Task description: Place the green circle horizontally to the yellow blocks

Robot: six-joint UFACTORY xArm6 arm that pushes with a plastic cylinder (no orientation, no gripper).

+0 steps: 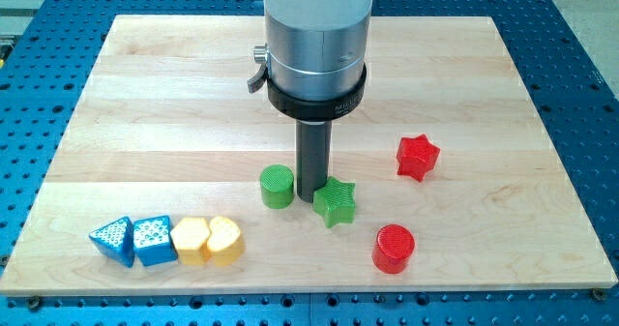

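The green circle (277,186) stands on the wooden board a little below its middle. My tip (311,194) rests on the board just to the right of the green circle, between it and a green star (336,202). The star touches or nearly touches the rod on its right. Two yellow blocks sit side by side near the view's bottom left: a yellow hexagon-like block (191,240) and a yellow heart-like block (225,240). They lie lower and to the left of the green circle.
A blue triangle (113,241) and a blue cube-like block (153,240) sit left of the yellow blocks in the same row. A red star (418,157) lies at the right. A red circle (394,248) lies lower right. The board's bottom edge (309,289) is close below the row.
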